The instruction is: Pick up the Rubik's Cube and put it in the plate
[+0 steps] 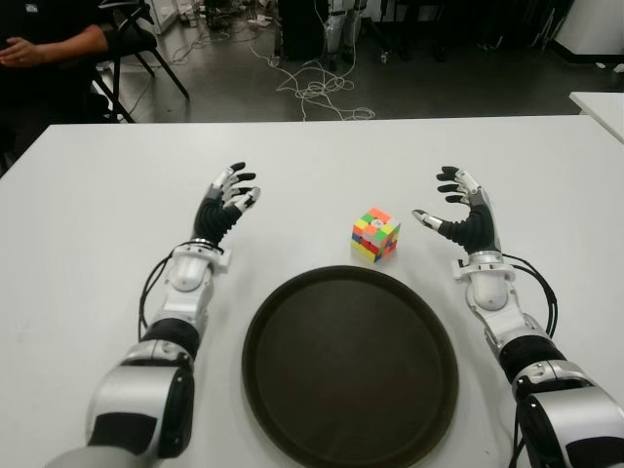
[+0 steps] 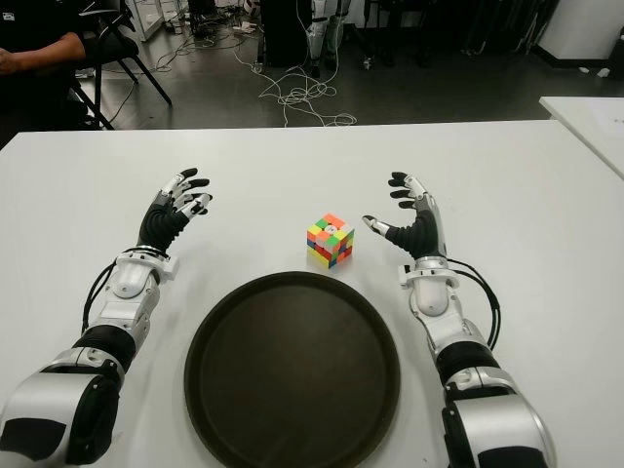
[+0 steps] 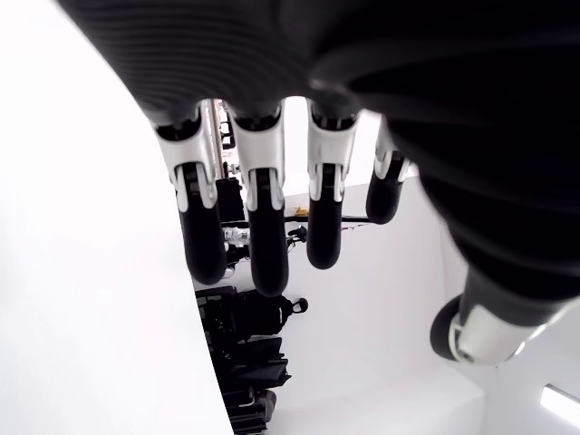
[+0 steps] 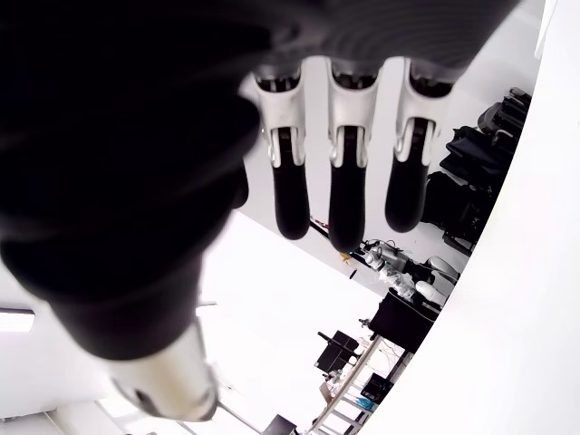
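Nearest, at 6 o'clock, the dark round plate (image 1: 349,369) is sitting on the white table (image 1: 88,205), holding nothing. Just past its far rim, toward 12 o'clock, the cube (image 1: 375,234) is standing on the table, apart from both hands. At 3 o'clock of the cube, the right hand (image 1: 466,216) is hovering near it, fingers spread wide and gripping nothing. At 9 o'clock, farther off, the left hand (image 1: 227,203) is showing relaxed, loosely extended fingers (image 3: 269,245), also gripping nothing. Beyond the table's far edge, cables (image 1: 312,88) are lying on the floor.
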Available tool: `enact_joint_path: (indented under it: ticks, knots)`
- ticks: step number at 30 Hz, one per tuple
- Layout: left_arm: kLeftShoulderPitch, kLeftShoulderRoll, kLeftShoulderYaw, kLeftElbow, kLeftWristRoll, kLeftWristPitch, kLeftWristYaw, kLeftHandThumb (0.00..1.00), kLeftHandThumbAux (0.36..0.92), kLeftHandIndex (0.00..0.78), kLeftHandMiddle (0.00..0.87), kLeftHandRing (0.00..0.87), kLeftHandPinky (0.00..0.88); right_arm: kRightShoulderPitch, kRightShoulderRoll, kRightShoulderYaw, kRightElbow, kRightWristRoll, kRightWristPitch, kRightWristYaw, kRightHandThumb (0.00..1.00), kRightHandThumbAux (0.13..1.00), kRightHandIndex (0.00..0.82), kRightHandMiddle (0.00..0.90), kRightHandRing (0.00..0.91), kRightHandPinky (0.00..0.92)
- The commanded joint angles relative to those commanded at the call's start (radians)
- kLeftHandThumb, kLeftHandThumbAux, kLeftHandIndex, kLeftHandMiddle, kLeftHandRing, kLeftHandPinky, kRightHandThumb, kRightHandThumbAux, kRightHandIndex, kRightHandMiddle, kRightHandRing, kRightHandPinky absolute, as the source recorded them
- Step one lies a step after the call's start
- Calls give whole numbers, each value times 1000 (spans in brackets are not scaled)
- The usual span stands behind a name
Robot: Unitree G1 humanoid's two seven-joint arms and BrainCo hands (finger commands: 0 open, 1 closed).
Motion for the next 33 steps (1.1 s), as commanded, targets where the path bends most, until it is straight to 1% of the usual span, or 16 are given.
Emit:
enact_joint_path:
  ticks: [5, 10, 17, 22, 33]
  knots:
    - [0, -1, 1, 0, -2, 2, -2, 132, 609, 143, 233, 277, 328, 0, 1, 0, 1, 1, -1, 1, 189, 849, 238, 296, 302, 328]
    - [-1, 0, -1, -1, 0, 2, -3, 127, 586, 140, 230, 277, 321, 1, 1, -1, -1, 2, 1, 2, 178, 858, 234, 290, 295, 322]
    - [0, 1, -3, 0, 3, 1, 0, 119, 594, 150, 234, 277, 311, 1, 1, 0, 1, 2, 5, 6, 193, 858, 232, 289, 297, 331]
    - [1, -1, -3, 0, 2, -2, 1, 100, 571, 145, 222, 267, 310, 1, 1, -1, 5, 3, -3, 5, 175, 857, 232, 290, 297, 328]
    - [-1, -3, -2, 2, 1, 3, 9, 112, 591, 144, 240, 282, 310, -3, 0, 0, 14, 1, 0, 7, 158, 870, 232, 288, 297, 332]
